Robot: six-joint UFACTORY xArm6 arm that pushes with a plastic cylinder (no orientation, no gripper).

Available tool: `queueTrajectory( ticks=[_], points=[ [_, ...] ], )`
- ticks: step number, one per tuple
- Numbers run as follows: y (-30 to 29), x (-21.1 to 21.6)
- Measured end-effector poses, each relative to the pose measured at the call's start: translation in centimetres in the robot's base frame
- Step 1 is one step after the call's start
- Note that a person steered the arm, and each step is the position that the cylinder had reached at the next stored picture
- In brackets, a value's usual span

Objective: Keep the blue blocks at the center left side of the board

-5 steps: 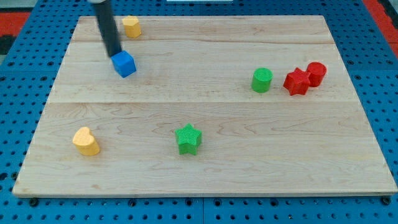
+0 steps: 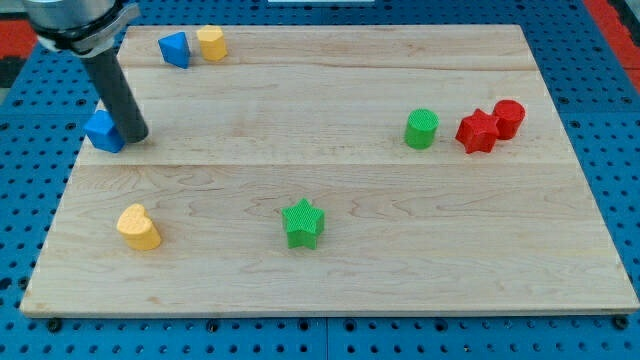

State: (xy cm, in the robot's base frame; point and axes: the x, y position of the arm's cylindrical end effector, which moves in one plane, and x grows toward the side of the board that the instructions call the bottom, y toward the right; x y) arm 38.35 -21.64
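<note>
Wooden board (image 2: pixel 330 250), my tip (image 2: pixel 137 137) touching blue block (image 2: pixel 103 131)

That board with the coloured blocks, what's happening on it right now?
My tip sits against the right side of a blue block at the board's left edge, about mid-height. A second blue block lies near the view's top left, next to a yellow block, and is not yet at the centre left.

Blue pegboard (image 2: pixel 600 330) (red patches (image 2: pixel 15 40) at top corners) around board.
</note>
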Motion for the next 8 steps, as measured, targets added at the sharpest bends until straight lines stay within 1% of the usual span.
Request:
queueTrajectory(
  ticks=[1, 2, 3, 4, 5, 6, 7, 8],
  points=[
    [-1.4, -7.1],
    [-8.7, -9.5],
    [-8.1, -16.3],
    [-0.1, -16.2],
    [5.6, -13.9],
    [7.1, -7.8],
    [6.0, -1.8],
    [8.4, 1.5]
  ],
)
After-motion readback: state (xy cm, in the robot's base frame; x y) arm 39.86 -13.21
